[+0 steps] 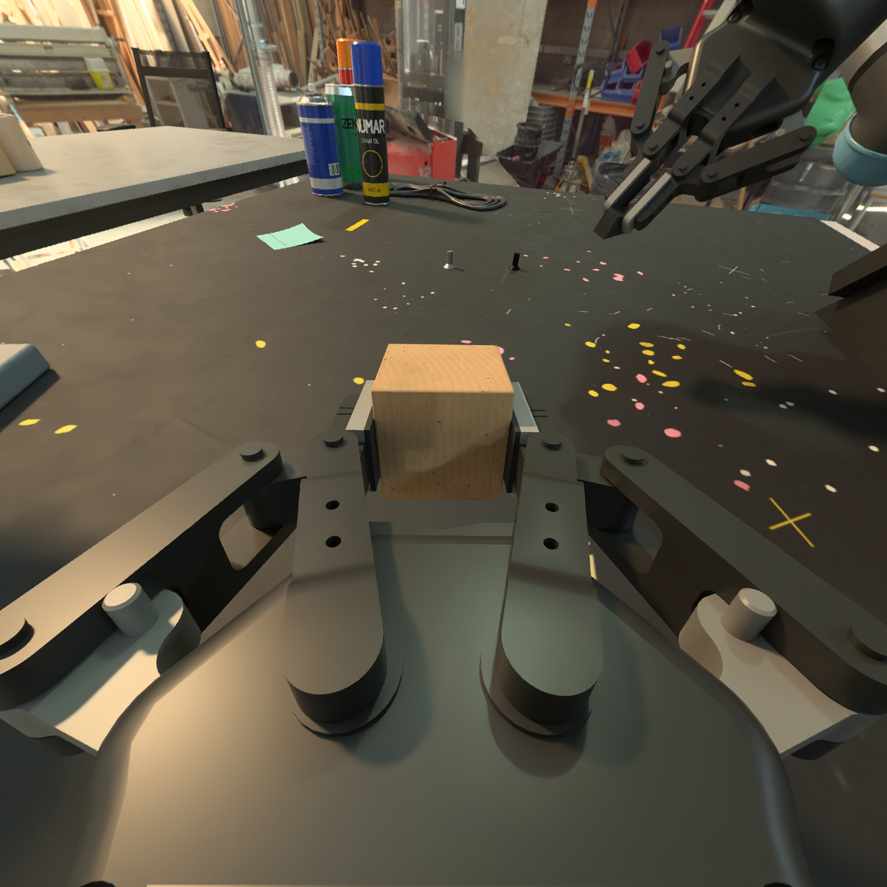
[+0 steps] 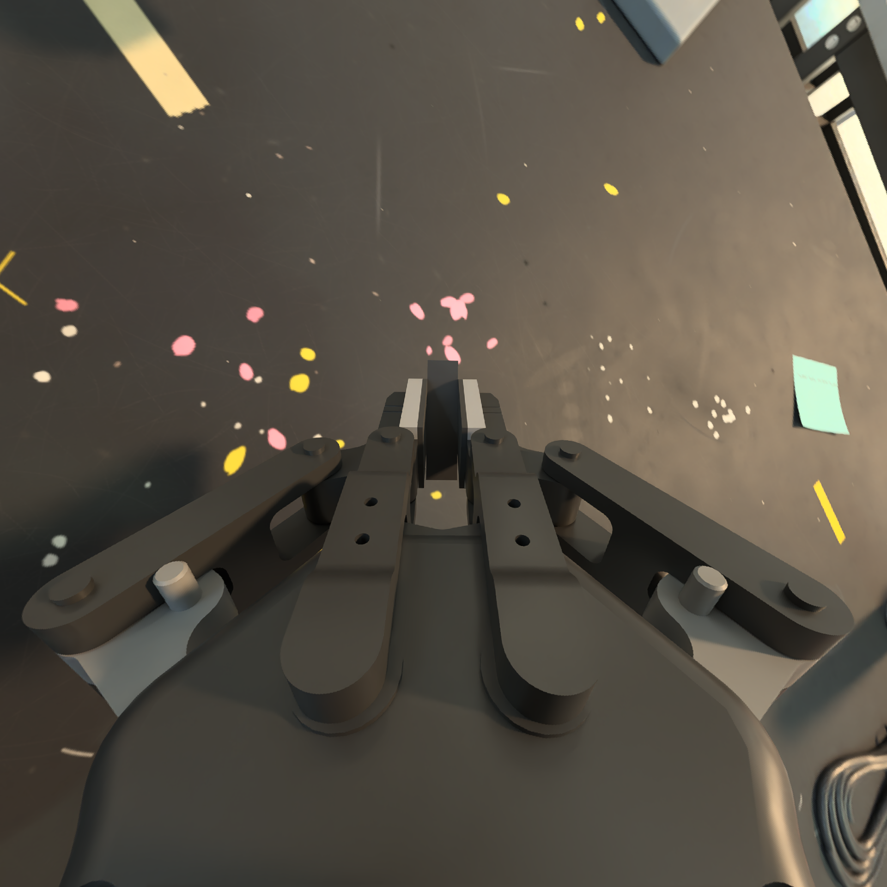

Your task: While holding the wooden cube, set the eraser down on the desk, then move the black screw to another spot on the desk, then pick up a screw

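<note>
My left gripper [image 1: 442, 413] is shut on the wooden cube [image 1: 441, 422] and holds it just above the dark desk [image 1: 192, 360]. My right gripper [image 2: 442, 398] is shut on a dark flat eraser [image 2: 442, 413], held above the desk; in the left wrist view it hangs at the upper right [image 1: 624, 218] with the eraser [image 1: 608, 223] sticking out below its tips. A black screw [image 1: 515, 260] and a silver screw [image 1: 449, 259] stand head-down on the desk beyond the cube, left of the right gripper.
Spray cans [image 1: 355, 125] and a coiled black cable [image 1: 451, 194] stand at the desk's far edge. A mint sticky note [image 1: 289, 236] and yellow tape [image 1: 357, 224] lie nearby. A grey block [image 1: 19, 369] sits at the left edge. A second table [image 1: 120, 163] stands behind.
</note>
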You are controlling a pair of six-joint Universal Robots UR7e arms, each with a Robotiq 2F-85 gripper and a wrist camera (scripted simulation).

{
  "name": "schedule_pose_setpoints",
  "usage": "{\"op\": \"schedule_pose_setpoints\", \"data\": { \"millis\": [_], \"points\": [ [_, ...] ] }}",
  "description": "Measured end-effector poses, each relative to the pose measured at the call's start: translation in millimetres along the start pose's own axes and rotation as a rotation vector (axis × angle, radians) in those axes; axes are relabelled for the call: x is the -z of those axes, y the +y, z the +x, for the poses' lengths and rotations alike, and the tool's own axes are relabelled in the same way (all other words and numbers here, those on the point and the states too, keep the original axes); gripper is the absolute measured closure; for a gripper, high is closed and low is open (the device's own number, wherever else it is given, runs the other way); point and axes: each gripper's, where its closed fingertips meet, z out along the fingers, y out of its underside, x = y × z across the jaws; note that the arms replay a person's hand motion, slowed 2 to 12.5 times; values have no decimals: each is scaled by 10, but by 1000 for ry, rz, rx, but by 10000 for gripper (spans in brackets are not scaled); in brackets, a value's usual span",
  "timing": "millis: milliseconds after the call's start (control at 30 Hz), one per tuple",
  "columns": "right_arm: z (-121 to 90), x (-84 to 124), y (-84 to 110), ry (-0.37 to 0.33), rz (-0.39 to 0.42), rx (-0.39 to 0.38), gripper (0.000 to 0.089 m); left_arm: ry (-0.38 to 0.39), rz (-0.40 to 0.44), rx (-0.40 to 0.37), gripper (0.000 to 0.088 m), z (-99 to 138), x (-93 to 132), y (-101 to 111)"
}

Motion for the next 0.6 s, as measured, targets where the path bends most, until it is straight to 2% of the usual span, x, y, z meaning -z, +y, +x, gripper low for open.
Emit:
{"op": "schedule_pose_setpoints", "data": {
  "millis": [200,333,467,600],
  "points": [
    [-177,-340,-298,-127,72,71,784,-19,-4,-26,481,-16,9,5],
    [-252,-593,-443,-207,118,54,784,-30,-18,-40,481,-31,20,33],
    [-328,-848,-474,-283,126,13,784,-50,-33,-56,481,-76,44,60],
    [-488,-1026,-405,-389,86,-26,784,-72,-37,-67,481,-126,74,67]
  ]
}}
